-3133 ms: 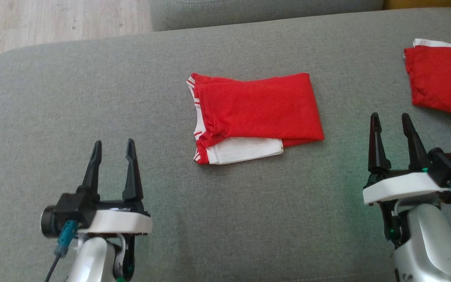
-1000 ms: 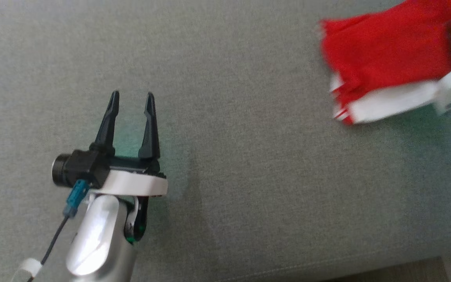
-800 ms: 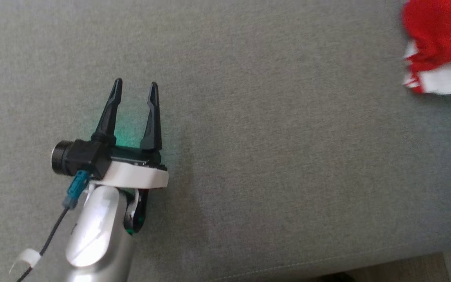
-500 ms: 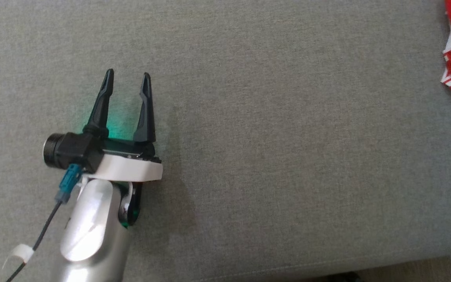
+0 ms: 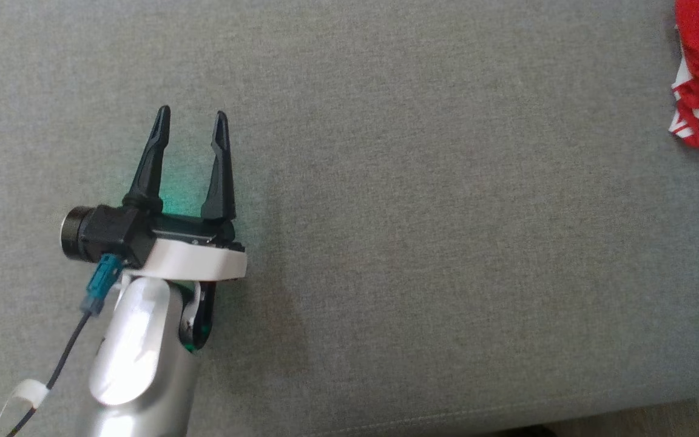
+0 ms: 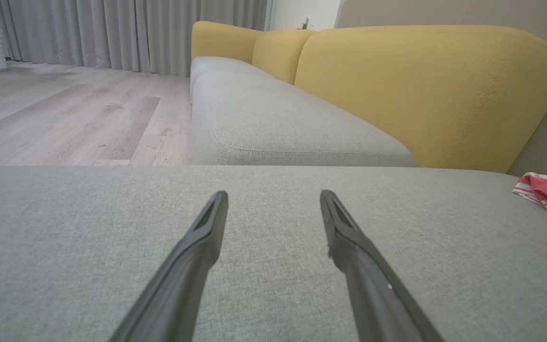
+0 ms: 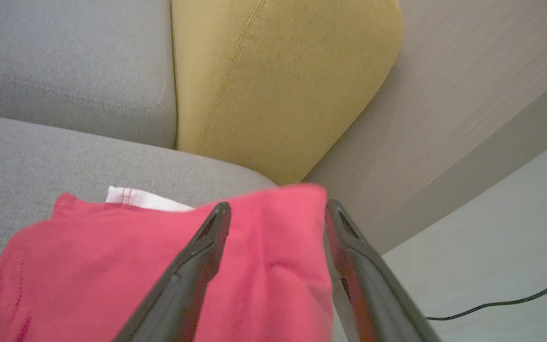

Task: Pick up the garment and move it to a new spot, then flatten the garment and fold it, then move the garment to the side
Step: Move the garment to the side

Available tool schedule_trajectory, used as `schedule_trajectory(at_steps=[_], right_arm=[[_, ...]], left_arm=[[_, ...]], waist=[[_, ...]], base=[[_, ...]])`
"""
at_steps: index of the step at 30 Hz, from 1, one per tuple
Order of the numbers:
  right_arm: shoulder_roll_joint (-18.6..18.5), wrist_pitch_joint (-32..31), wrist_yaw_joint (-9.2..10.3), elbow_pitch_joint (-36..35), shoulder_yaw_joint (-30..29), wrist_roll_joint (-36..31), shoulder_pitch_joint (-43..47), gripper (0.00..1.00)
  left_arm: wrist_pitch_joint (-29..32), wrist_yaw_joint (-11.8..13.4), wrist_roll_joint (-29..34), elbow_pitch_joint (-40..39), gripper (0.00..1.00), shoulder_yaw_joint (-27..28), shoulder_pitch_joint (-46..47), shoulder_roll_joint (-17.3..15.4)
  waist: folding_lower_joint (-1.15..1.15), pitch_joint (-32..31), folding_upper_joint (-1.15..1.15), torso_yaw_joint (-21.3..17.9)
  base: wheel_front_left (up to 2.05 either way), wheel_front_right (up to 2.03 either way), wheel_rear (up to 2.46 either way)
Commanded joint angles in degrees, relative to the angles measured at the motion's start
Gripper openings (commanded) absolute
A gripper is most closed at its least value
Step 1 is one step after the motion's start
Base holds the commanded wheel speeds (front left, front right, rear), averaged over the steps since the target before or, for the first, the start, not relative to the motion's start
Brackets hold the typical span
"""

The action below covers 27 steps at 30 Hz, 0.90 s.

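Left gripper (image 5: 192, 115) hovers over the gray sofa cushion (image 5: 416, 212), its two fingers spread with nothing between them. Right gripper (image 7: 277, 209) is likewise spread, fingers apart above the red-and-white garment (image 7: 88, 266), which lies on the cushion near the yellow backrest (image 7: 273, 80).

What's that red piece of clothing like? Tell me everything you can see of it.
The garment is soft red cloth with white parts and red-and-white striped trim, folded and slightly rumpled. It lies on the grey sofa cushion, at the head view's right edge, near a yellow cushion. The right gripper is open above it; whether the fingers touch it I cannot tell.
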State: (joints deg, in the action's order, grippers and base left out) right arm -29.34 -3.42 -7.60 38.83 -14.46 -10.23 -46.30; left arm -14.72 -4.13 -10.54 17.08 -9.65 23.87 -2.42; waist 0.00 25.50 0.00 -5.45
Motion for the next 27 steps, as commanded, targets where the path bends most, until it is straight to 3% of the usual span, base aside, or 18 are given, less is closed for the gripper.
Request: schedule_trajectory(at_steps=[1,9,21,27], right_arm=[[-1.0,0.5,0.11,-2.4,0.0,-0.6,0.4,1.00],[5.7,3.7,0.11,-7.7,3.8,1.6,2.4,1.00],[23.5,9.5,0.11,-20.9,11.9,12.4,13.7,1.00],[26.3,12.2,0.11,-22.5,13.5,16.6,23.2,1.00]], left_arm=[[-0.3,-0.3,0.0,-1.5,1.00,1.4,0.2,-0.5],[-0.3,0.4,-1.5,-2.0,1.00,1.7,-2.0,-0.5],[-0.3,2.5,-3.8,-4.3,1.00,2.1,-7.4,-0.5],[-0.3,3.3,-4.5,-5.0,1.00,2.0,-10.5,-0.5]], waist=[[0.00,-0.7,0.00,0.0],[0.00,-6.6,0.00,0.1],[0.00,-15.7,0.00,2.3],[0.00,-18.0,0.00,4.0]], base=[[0.00,0.00,0.00],[0.00,0.00,0.00],[0.00,0.00,0.00],[0.00,0.00,0.00]])
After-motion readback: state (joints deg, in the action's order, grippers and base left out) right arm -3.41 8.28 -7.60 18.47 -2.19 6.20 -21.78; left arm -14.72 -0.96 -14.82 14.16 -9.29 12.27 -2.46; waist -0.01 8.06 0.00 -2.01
